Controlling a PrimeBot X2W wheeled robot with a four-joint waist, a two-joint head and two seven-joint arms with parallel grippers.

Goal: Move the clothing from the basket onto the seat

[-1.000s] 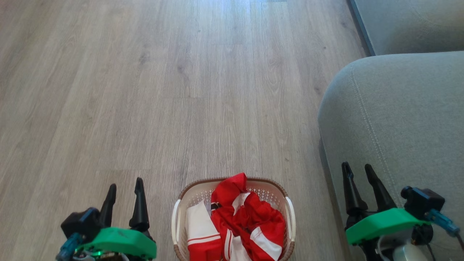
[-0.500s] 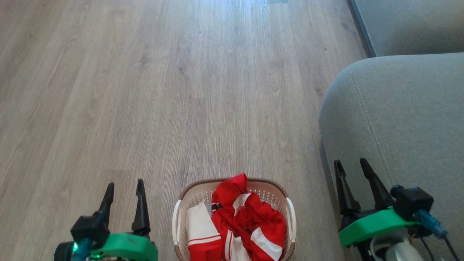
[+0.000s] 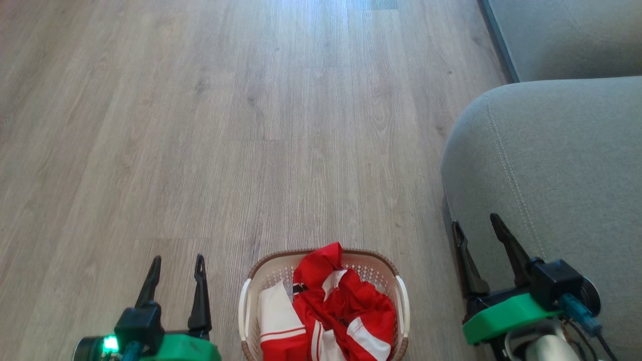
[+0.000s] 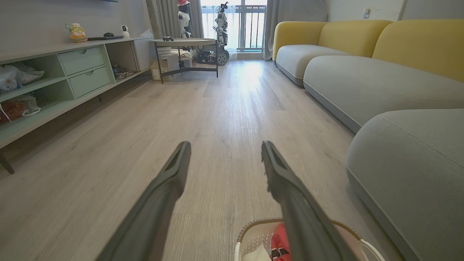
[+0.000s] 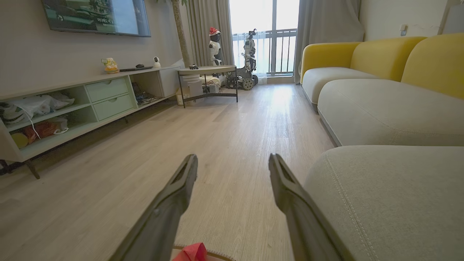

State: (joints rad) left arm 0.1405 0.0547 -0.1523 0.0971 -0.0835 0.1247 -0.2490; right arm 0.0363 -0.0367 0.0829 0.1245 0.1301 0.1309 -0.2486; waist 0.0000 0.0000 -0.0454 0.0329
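Head view: left gripper (image 3: pixel 178 258), right gripper (image 3: pixel 475 219) spread, empty; clothing (image 3: pixel 341 301) in basket (image 3: pixel 376 271); television (image 5: pixel 96 16) out of view.

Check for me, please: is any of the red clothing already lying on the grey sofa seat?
No, the clothing is all bunched inside the basket, which stands on the floor beside the seat.

- Clothing (image 3: pixel 346 311): red jerseys with white stripes and panels, crumpled in a heap inside the basket, one red fold peaking above the far rim.
- Basket (image 3: pixel 373 272): white, perforated, brown-rimmed, upright.
- Sofa (image 3: pixel 551 160): grey-green, rounded, seam-stitched, near the basket's right.
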